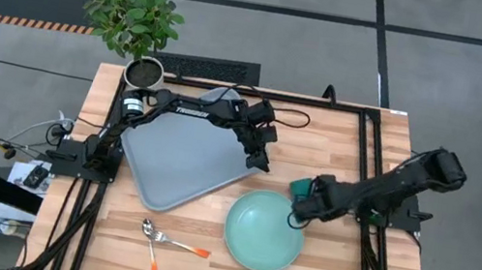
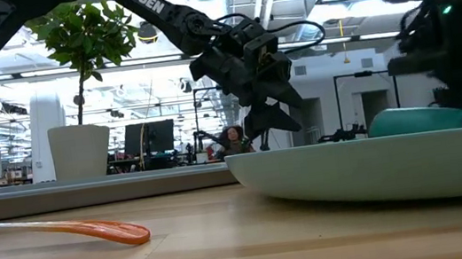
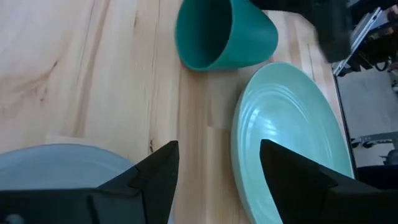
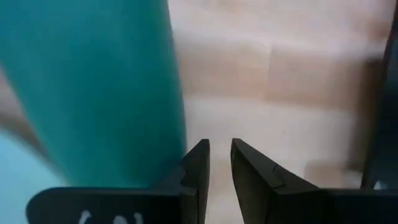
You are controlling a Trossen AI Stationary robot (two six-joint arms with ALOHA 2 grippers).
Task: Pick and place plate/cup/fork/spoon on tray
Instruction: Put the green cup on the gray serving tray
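Observation:
The dark teal cup (image 1: 302, 194) lies tilted on the wood just off the far right of the mint-green plate (image 1: 264, 232); its mouth shows in the left wrist view (image 3: 205, 31). My right gripper (image 1: 299, 211) is at the cup, its fingers (image 4: 194, 167) nearly together with only bare wood in the gap. The cup's wall (image 4: 93, 87) stands beside one finger. My left gripper (image 1: 264, 161) is open and empty above the right edge of the grey-blue tray (image 1: 183, 160). A spoon (image 1: 150, 230) and a fork (image 1: 188, 247) with orange handles lie near the front edge. My right gripper has the cup's outer wall (image 4: 168, 124) right beside the outer side of one finger, with nothing between the two fingers. I cannot tell whether the finger touches the cup.
A plant in a white pot (image 1: 144, 70) stands at the table's far left corner, behind the tray. Black frame rails (image 1: 371, 147) run along the table's sides. An orange utensil handle (image 2: 92, 228) lies close in front of the low camera.

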